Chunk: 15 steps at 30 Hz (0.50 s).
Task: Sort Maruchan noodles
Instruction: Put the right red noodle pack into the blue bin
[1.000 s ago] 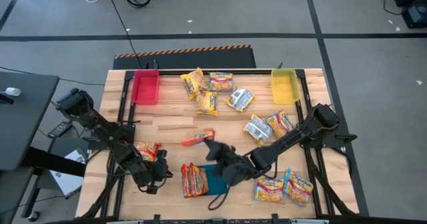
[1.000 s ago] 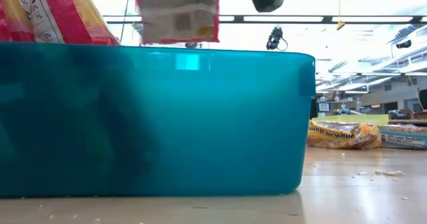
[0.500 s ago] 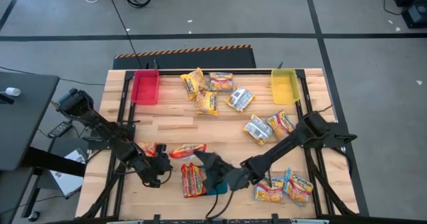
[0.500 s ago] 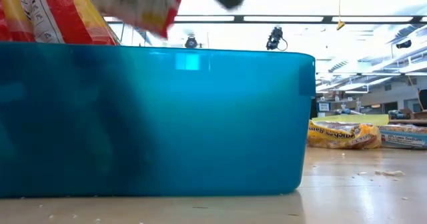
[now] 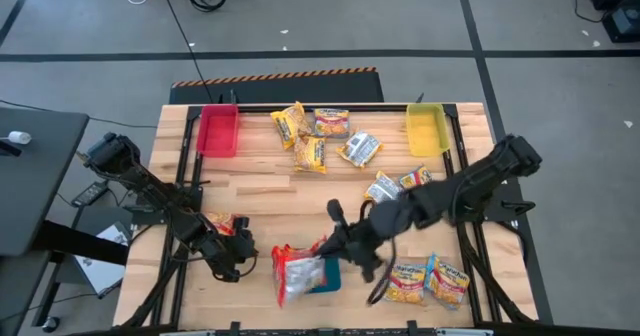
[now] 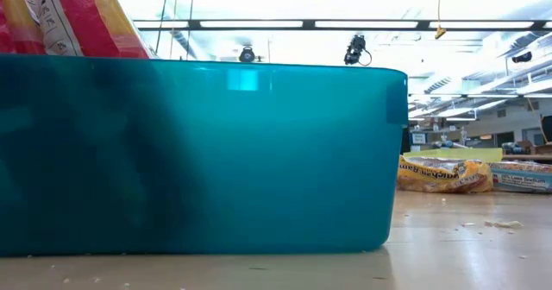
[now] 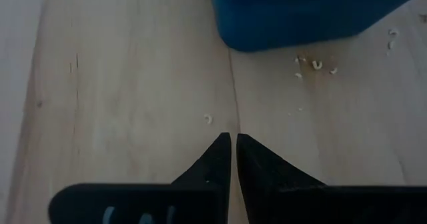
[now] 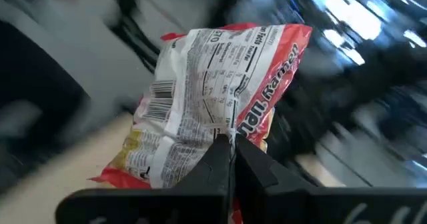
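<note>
Red-edged crinkly plastic noodle packet (image 8: 220,111), white printed back showing, pinched by right gripper (image 8: 231,144) over teal tray (image 5: 328,273).
Left gripper (image 7: 233,139) fingers closed, empty, above wooden surface (image 7: 133,84).

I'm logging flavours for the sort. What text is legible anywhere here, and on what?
"Ramen": red edge of the packet pinched in the right tool.
"Less Sodium": blue-trimmed packet, low view.
Too small or blurred: the held packet's nutrition panel and barcode, the yellow packet print, and every wrapper in the high view.
</note>
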### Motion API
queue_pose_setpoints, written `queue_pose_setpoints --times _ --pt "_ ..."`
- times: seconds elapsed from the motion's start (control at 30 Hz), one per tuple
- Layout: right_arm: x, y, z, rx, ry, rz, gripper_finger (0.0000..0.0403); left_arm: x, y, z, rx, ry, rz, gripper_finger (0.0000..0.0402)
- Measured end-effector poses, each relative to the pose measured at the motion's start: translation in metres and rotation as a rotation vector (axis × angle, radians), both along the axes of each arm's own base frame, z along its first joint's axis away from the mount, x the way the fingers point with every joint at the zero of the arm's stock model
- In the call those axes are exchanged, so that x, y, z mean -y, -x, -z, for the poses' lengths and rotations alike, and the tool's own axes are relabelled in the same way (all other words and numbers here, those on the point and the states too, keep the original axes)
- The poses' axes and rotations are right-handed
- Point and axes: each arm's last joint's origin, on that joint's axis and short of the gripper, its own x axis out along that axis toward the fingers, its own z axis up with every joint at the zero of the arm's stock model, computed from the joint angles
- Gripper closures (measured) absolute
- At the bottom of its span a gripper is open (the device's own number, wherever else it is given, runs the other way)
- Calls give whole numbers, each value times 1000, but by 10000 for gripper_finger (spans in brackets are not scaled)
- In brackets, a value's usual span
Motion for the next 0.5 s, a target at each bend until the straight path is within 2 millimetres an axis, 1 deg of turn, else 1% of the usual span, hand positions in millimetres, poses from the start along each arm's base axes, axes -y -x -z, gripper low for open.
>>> queue_pose_setpoints --times 0.13,0.3,0.4,0.5 --pt "11 6 -25 122 -83 -247 391 0 -1 -1 32 -9 -14 372" --pt "24 9 -44 295 -104 -507 391 1 -4 -4 77 -3 -35 372" --pt "28 9 -50 360 -112 -585 391 2 -5 -5 96 9 -39 372" --pt "25 7 -49 370 -129 -617 391 3 -5 -5 96 9 -37 372"
